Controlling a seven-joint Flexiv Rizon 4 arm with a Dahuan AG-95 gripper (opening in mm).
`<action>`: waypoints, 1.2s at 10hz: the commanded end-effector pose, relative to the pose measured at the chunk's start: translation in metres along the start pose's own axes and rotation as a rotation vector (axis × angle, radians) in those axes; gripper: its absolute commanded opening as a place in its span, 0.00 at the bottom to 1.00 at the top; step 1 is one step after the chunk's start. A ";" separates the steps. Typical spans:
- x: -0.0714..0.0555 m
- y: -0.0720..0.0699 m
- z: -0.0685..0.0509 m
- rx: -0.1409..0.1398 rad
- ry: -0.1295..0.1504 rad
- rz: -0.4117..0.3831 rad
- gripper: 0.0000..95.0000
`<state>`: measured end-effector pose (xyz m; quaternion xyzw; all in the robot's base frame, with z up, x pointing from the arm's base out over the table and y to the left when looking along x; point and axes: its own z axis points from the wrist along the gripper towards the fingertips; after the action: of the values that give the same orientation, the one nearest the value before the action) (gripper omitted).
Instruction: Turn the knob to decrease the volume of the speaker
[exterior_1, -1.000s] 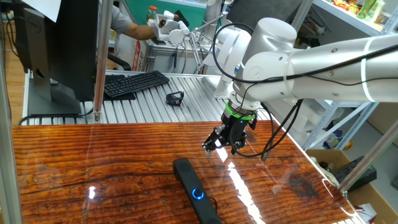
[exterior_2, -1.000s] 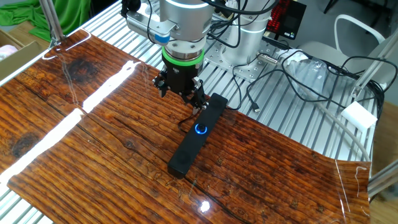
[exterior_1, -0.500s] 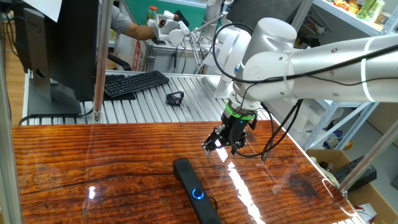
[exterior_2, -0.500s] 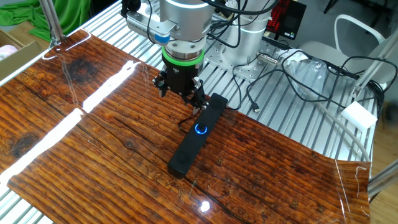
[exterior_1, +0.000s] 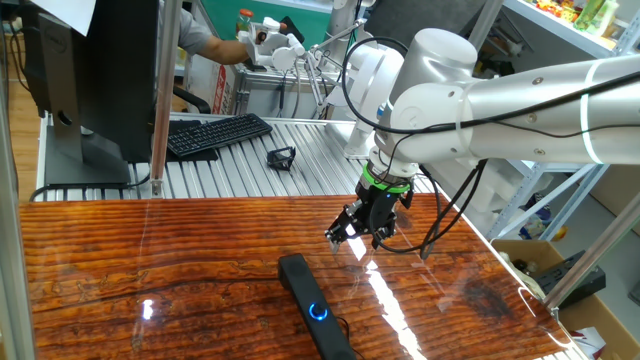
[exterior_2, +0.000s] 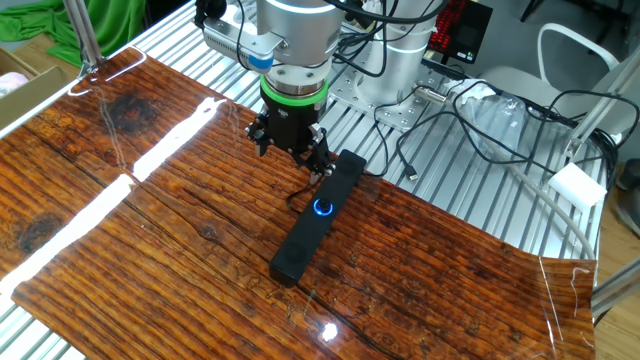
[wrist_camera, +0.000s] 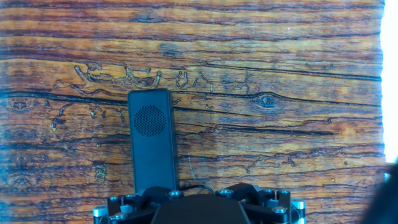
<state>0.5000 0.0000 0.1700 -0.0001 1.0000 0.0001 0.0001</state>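
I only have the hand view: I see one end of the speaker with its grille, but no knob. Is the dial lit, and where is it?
Observer: Yes. The knob glows with a blue ring and sits on top of the speaker, about midway along the bar.
Operator: Is the end effector over it yet?
Observer: No. The end effector hangs open above the wooden table, off to the side of the bar's middle, touching nothing.
Operator: Anything in the way near the knob?
Observer: A thin black cable loops beside the bar between the end effector and the knob.
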 end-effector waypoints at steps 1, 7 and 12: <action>0.000 0.000 0.000 0.034 -0.009 -0.026 0.00; 0.005 0.002 0.005 0.031 -0.011 -0.024 0.00; 0.008 0.003 0.008 0.030 -0.013 -0.023 0.00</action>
<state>0.4914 0.0025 0.1618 -0.0115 0.9998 -0.0151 0.0066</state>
